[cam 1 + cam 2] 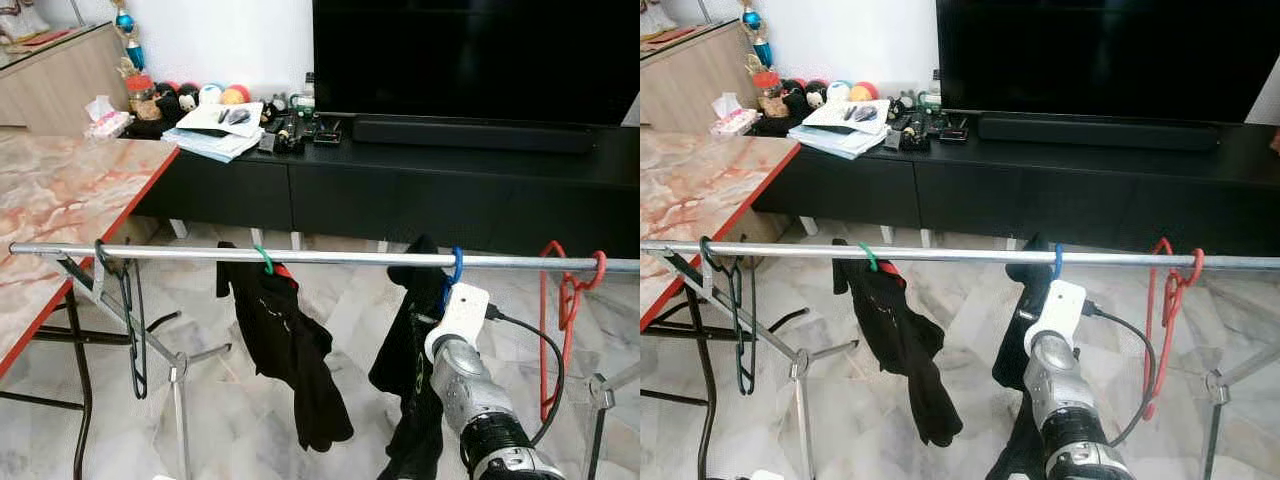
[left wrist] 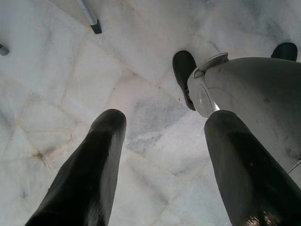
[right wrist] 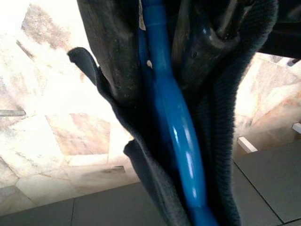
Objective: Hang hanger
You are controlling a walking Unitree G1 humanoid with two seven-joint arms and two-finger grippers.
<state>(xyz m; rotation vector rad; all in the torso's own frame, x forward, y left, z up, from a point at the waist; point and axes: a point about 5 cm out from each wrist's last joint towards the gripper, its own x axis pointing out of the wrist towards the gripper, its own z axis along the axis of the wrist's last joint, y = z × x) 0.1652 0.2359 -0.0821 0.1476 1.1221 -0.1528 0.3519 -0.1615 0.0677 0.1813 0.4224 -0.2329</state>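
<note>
The right end effector [image 3: 188, 61] is raised to the rail, its black fingers [image 3: 113, 52] pressed on either side of the blue hanger [image 3: 174, 117] and the dark garment [image 3: 221, 122] draped on it, so it is gripping that hanger just below the hook. From the head camera, the silver right arm [image 1: 480, 400] rises from below to a white wrist block [image 1: 462, 310] directly under the blue hook [image 1: 457, 264], which is looped over the metal rail [image 1: 330, 257]. The left end effector [image 2: 160, 160] hangs low over the marble floor [image 2: 56, 94] with its two fingers [image 2: 94, 169] spread apart and nothing between them.

Along the same rail, to the robot's left of the blue hanger, a green hook [image 1: 264, 260] carries another black garment [image 1: 285, 345]. Further left, an empty dark hanger [image 1: 133, 330] hangs near the rail's end. To the right, a red hanger [image 1: 562, 320] hangs bare.

Left of the rack is a marble-patterned counter [image 1: 60, 210] with a red edge. Beyond the rack, a long black TV cabinet [image 1: 420, 180] holds papers [image 1: 215, 130], small clutter, a soundbar [image 1: 475, 133] and a large dark television [image 1: 470, 55].
</note>
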